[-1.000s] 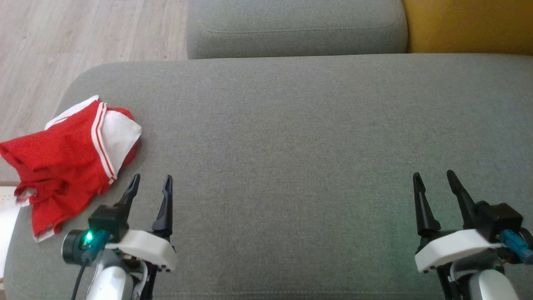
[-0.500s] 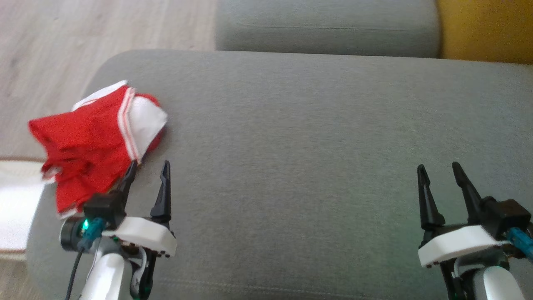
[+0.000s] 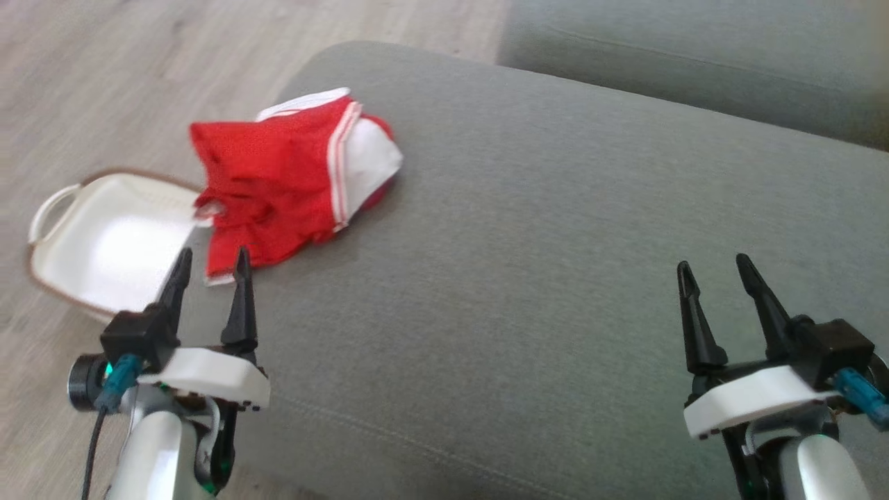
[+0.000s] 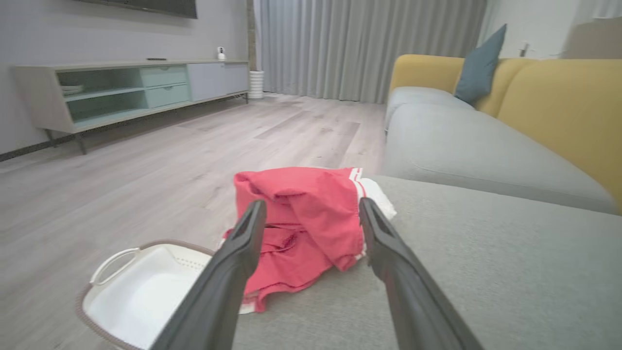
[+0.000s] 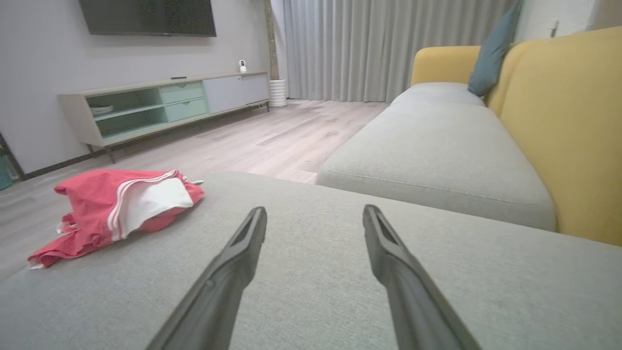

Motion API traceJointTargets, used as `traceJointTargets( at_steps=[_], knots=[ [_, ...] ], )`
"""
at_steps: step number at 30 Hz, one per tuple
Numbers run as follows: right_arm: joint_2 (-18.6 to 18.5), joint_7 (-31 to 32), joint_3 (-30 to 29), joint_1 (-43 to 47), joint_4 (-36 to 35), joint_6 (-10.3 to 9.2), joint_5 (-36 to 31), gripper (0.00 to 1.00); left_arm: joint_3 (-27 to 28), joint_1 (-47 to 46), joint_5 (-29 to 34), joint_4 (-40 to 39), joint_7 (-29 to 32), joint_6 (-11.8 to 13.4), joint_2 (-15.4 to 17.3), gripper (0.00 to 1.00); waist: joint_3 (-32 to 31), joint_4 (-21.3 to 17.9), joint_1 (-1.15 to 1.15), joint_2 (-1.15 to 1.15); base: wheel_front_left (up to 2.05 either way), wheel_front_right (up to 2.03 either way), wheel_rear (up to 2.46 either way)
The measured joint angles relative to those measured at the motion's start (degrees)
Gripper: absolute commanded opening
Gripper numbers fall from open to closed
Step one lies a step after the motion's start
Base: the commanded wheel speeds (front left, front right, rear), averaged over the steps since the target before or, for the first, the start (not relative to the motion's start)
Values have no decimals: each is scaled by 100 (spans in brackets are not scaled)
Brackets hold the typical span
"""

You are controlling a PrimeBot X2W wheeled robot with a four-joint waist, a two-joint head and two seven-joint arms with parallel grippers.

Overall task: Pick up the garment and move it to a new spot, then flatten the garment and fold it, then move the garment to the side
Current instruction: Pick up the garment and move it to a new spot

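Note:
The garment (image 3: 292, 173) is a crumpled red piece with white stripes and a white lining, lying at the left end of the grey sofa cushion (image 3: 555, 243), partly over its edge. My left gripper (image 3: 212, 260) stands open just short of the garment's near hem, nothing between its fingers. The left wrist view shows the garment (image 4: 301, 214) straight ahead between the open fingers. My right gripper (image 3: 715, 267) is open over bare cushion at the lower right, far from the garment (image 5: 116, 204), which lies at the left in the right wrist view.
A white laundry basket (image 3: 111, 243) with a brown rim stands on the wooden floor beside the cushion's left end, also seen as the basket (image 4: 141, 287) below the garment. A second grey seat cushion (image 3: 694, 62) lies behind. Yellow backrests (image 5: 573, 126) rise on the right.
The head camera has turned left, so the garment and cushion shifted right in the picture and the basket came into view. My left gripper now points at the garment's near hem. Both grippers stay open.

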Motion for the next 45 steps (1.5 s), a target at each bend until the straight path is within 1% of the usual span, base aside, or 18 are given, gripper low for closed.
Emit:
traceJointTargets(
  at_steps=[2,7,13,15,17,19,23,27,30,34,39,40,41,45],
  knots=[
    [0,4,23,-4,-5,0,0,100,25,2,0,-12,0,-1,-1,100,16,144,0,0,0,0,0],
    [0,53,34,-32,-60,0,-25,100,69,7,15,-71,0,-7,-10,100,85,333,0,0,0,0,0],
    [0,112,46,-83,-137,0,-60,100,176,5,51,-134,0,-9,-40,100,227,331,0,0,0,0,0],
    [0,181,42,-161,-209,0,-90,100,177,-10,52,-132,0,-74,-53,100,326,310,0,0,0,0,0],
    [0,277,35,-240,-305,0,-186,100,169,-86,71,-49,0,-109,-70,100,467,293,0,0,0,0,0],
    [-15,376,33,-333,-433,0,-324,100,166,-359,66,171,0,-152,-104,100,656,279,0,0,0,0,0],
    [-135,613,30,-637,-689,0,-438,100,186,-1298,-105,899,-1,-252,-185,100,1111,242,1,0,0,0,0],
    [-320,827,15,-910,-934,0,-526,100,185,-2309,-336,1945,16,-412,-192,100,1607,194,2,0,0,0,0],
    [-409,955,18,-1034,-1078,0,-530,100,183,-2952,-503,2706,165,-483,-175,100,1953,153,2,0,0,0,0],
    [-516,1063,35,-1121,-1182,0,-530,100,186,-3648,-687,3619,432,-554,-71,100,2312,92,2,0,0,0,0],
    [-532,1109,48,-1185,-1262,0,-530,100,187,-4210,-826,4422,790,-560,43,100,2571,-10,1,0,0,0,0],
    [-533,1109,47,-1185,-1262,0,-530,100,186,-4279,-851,4499,784,-561,55,43,2594,-32,2,0,0,0,0],
    [-533,1110,47,-1185,-1262,0,-530,100,185,-4333,-881,4537,720,-561,75,0,2610,-51,1,0,0,0,0],
    [-525,1106,27,-1195,-1257,0,-530,100,170,-4503,-879,4588,263,-563,204,0,2582,-94,1,0,0,0,0]
  ],
)
